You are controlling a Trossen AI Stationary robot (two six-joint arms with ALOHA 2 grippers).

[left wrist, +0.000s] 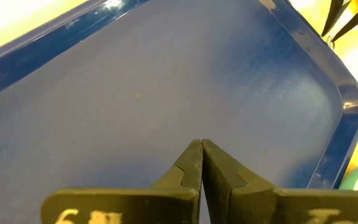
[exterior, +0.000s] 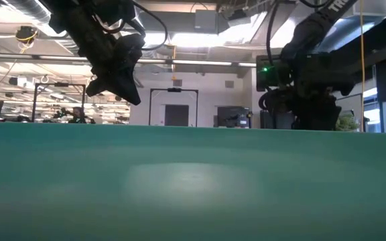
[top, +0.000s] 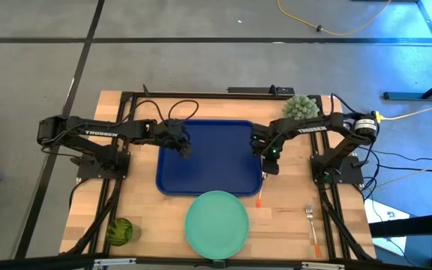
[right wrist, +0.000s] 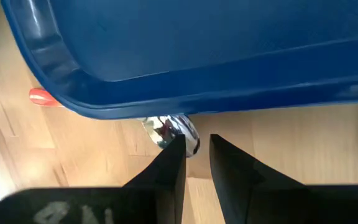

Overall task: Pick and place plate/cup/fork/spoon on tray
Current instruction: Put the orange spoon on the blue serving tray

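Observation:
The dark blue tray [top: 208, 161] lies at the table's middle. The mint-green plate [top: 216, 223] lies near of it and fills the lower half of the low view [exterior: 193, 187]. The dark-green cup [top: 121, 231] stands at the near left. The fork [top: 311, 223] lies at the near right. The spoon [top: 260, 196] lies at the tray's near right corner, its bowl [right wrist: 169, 132] against the rim and its orange handle end [right wrist: 40, 96] farther along. My right gripper [right wrist: 196, 140] is narrowly open just over the bowl. My left gripper [left wrist: 201, 144] is shut and empty over the tray's left part. My right gripper points down at the spoon's bowl [right wrist: 178, 127] beside the tray's rim. One fingertip [right wrist: 174, 149] stands in front of the bowl's edge, the other beside it. I cannot tell whether either finger touches the spoon, which lies flat on the table.
A pale green fuzzy plant [top: 301, 107] stands at the far right by the right arm's base. The tray's raised rim [right wrist: 166, 106] runs right beside the spoon. Bare wood shows between the plate and the fork [top: 280, 225].

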